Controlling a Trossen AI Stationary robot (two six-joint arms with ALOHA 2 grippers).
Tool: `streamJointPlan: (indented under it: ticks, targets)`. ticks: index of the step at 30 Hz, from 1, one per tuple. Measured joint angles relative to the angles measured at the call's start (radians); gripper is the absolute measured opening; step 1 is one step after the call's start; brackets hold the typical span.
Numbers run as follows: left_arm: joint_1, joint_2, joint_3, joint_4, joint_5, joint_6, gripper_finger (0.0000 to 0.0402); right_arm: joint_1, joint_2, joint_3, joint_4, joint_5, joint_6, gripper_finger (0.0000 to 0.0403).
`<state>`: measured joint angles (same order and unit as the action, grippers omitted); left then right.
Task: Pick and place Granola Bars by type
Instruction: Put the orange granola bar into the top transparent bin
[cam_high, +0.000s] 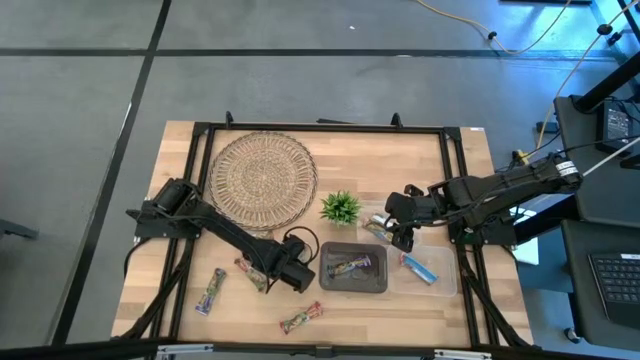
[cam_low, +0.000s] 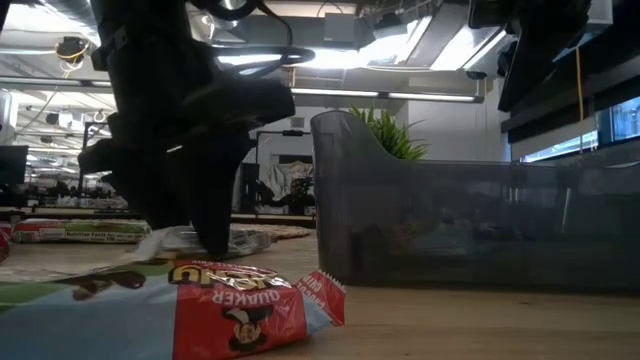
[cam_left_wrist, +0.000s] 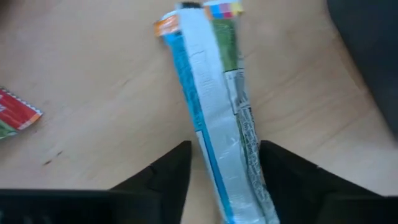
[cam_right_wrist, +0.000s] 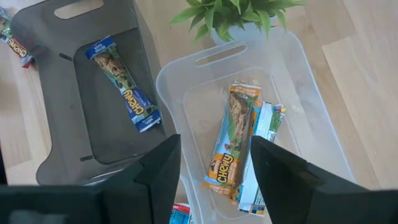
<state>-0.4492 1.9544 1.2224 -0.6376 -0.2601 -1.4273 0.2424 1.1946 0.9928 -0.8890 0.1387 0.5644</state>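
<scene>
The left gripper (cam_high: 262, 277) sits just left of the dark bin (cam_high: 352, 290), fingers spread astride a bar (cam_left_wrist: 217, 112) lying on the table, one finger on each long side. To my eye that is a straddle before the pinch, not a grip yet. The wrapper shows its silver seam side, blue and green at the edges; no print is legible.

Right of the dark bin, the right gripper (cam_right_wrist: 214, 168) hovers open and empty over the clear bin (cam_right_wrist: 308, 93), likely just waiting. Sorting by type looks under way: a blue "Chewy" bar (cam_right_wrist: 124, 84) lies alone in the dark bin, while an orange-green "Chewy" bar (cam_right_wrist: 231, 140) and others share the clear one.

Two loose bars remain left of the dark bin, and one red bar (cam_low: 240, 310), near its front, reads "Quaker Chewy".
</scene>
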Motion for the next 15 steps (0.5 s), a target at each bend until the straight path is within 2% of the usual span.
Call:
streamJointPlan:
  ticks: [8, 15]
  targets:
    - [-0.001, 0.001, 0.0, -0.028, -0.02, 0.0, 0.0105, 0.0, 0.0, 0.0, 0.0, 0.0, 0.0, 0.0197]
    - [-0.001, -0.056, -0.005, -0.056, -0.017, 0.074, 0.0071, 0.0, 0.0, 0.0, 0.0, 0.0, 0.0, 0.0197]
